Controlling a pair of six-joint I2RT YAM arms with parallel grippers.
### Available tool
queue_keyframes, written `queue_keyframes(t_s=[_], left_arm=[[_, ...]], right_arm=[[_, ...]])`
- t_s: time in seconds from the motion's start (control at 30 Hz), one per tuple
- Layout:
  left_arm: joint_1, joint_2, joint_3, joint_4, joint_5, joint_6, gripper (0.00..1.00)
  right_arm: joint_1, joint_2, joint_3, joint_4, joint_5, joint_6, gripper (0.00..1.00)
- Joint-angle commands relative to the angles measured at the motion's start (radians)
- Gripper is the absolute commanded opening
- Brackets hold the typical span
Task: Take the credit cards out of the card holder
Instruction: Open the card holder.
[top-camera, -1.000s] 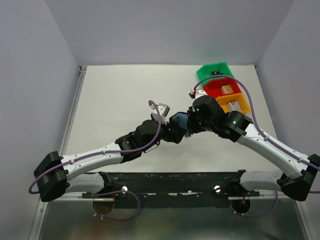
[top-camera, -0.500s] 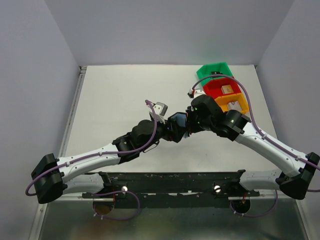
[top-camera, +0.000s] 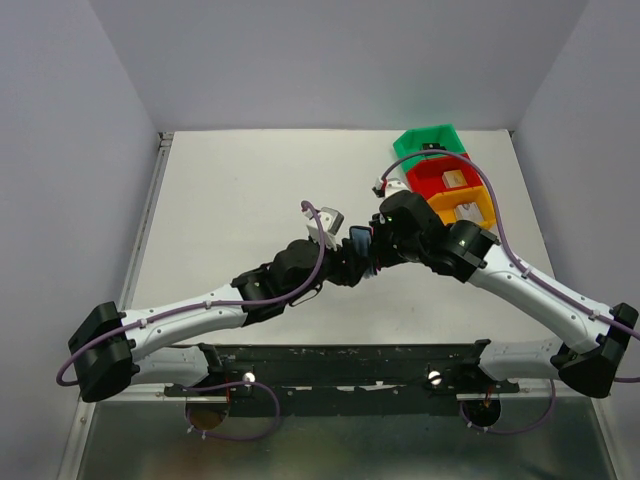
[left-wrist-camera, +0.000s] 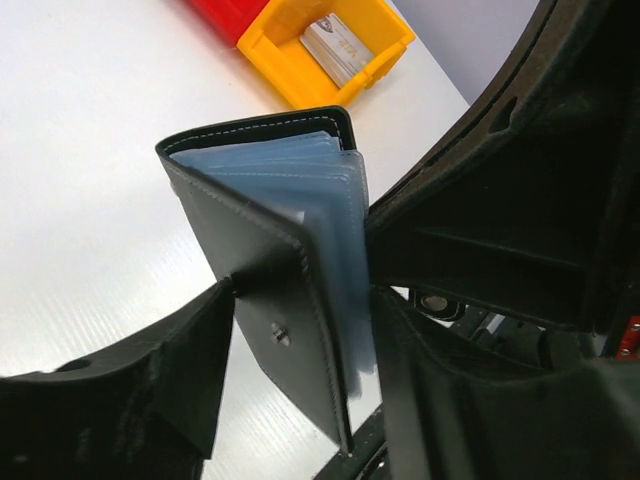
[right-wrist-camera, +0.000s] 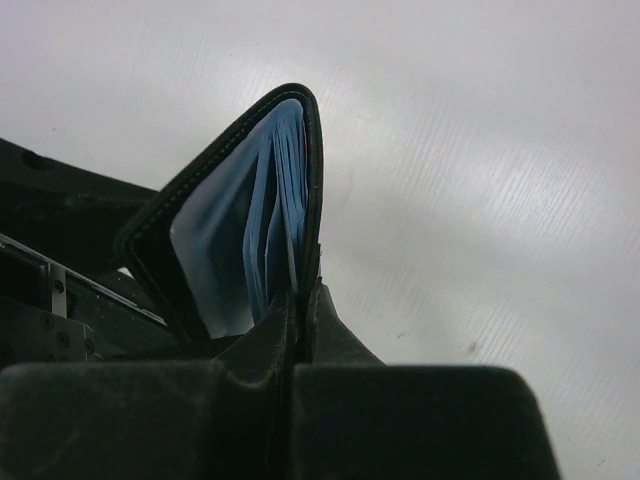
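The card holder (top-camera: 358, 240) is a black bifold wallet with blue-grey sleeves, held up off the table between both arms. My right gripper (top-camera: 377, 246) is shut on one black cover (right-wrist-camera: 312, 200), pinching its lower edge between the fingertips (right-wrist-camera: 305, 295). In the left wrist view the half-folded card holder (left-wrist-camera: 270, 250) stands between the fingers of my left gripper (left-wrist-camera: 300, 330). One finger (left-wrist-camera: 190, 370) presses its black cover and the other finger (left-wrist-camera: 420, 390) lies against the sleeves. No credit cards can be seen inside the sleeves (right-wrist-camera: 250, 230).
A green bin (top-camera: 428, 143), a red bin (top-camera: 445, 175) and an orange-yellow bin (top-camera: 462, 208) stand in a row at the back right, close behind the right wrist. The yellow bin (left-wrist-camera: 290, 70) holds a small silver item (left-wrist-camera: 338, 45).
My left gripper's jaws have come in from wide open onto the card holder. The holder now looks more folded and narrower from above. The right gripper has kept its hold.
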Motion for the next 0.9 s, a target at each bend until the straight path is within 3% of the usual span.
queue_keyframes(t_s=[0.0, 0.4, 0.7, 0.87], left_arm=[[-0.005, -0.005, 0.028, -0.025, -0.046, 0.011, 0.56], [-0.005, -0.102, -0.025, -0.054, -0.118, 0.019, 0.31], [-0.003, -0.218, -0.116, -0.039, -0.138, 0.039, 0.26], [-0.002, -0.273, -0.156, -0.015, -0.126, 0.053, 0.14]], right_arm=[[0.011, -0.017, 0.022, 0.026, -0.028, 0.016, 0.0], [0.01, -0.061, -0.015, 0.053, -0.046, -0.007, 0.0], [0.013, -0.078, -0.035, 0.084, -0.111, -0.016, 0.0], [0.011, -0.081, -0.043, 0.095, -0.131, -0.01, 0.0]])
